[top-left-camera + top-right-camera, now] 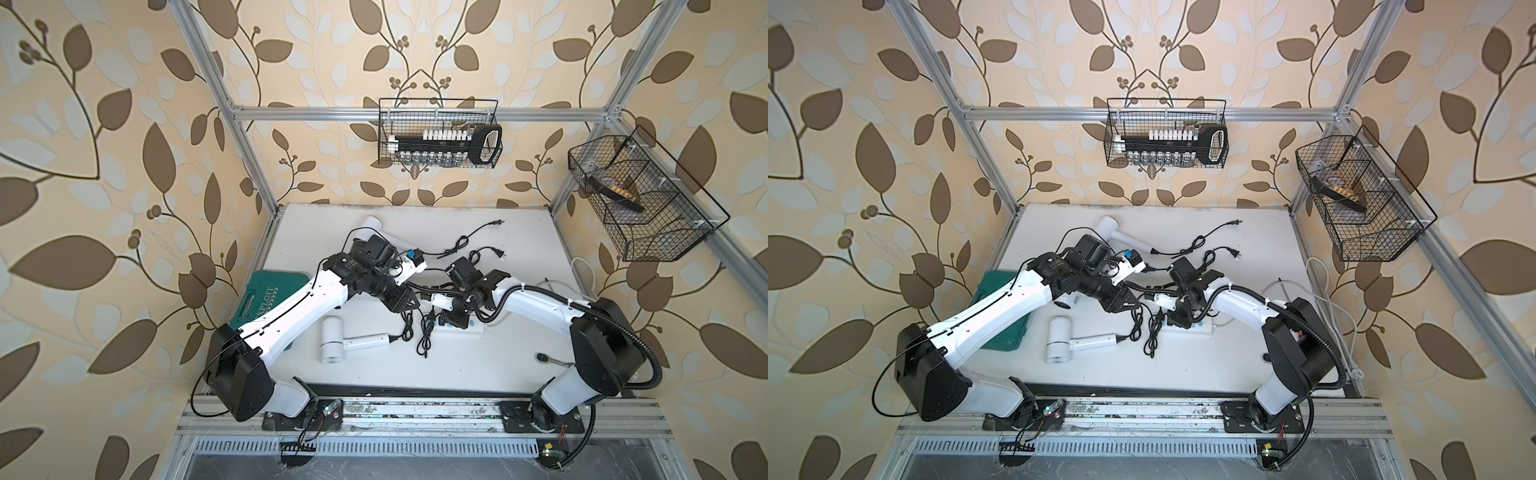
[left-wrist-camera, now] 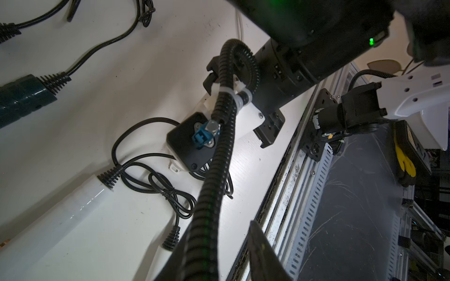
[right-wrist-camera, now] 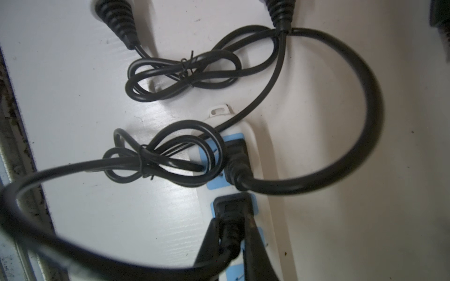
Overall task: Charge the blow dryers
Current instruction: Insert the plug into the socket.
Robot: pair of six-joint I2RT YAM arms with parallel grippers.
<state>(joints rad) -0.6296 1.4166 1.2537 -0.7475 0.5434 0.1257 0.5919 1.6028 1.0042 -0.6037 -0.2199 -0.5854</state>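
Observation:
My right gripper (image 3: pixel 231 223) is shut on a black plug (image 3: pixel 231 209) that sits in a blue socket of the white power strip (image 3: pixel 255 146). Another plug (image 3: pixel 236 155) sits in the neighbouring socket. In a top view one white blow dryer (image 1: pixel 332 345) lies near the front and one (image 1: pixel 374 224) at the back. A third white head (image 1: pixel 1067 301) shows under the left arm. The dark green dryer's handle (image 2: pixel 19 99) appears in the left wrist view. My left gripper (image 2: pixel 224 233) hangs open beside the right wrist, with a ribbed cable (image 2: pixel 214 170) across one finger. Two loose plugs (image 1: pixel 498 223) (image 1: pixel 500 254) lie further back.
A green tool case (image 1: pixel 262 299) lies under the left arm. Two wire baskets (image 1: pixel 440 133) (image 1: pixel 640 199) hang on the frame behind and to the right. A small ratchet (image 1: pixel 542 357) rests by the right arm's base. Bundled cords (image 1: pixel 424 332) lie mid-table, and the metal rail (image 1: pixel 415 411) runs along the front.

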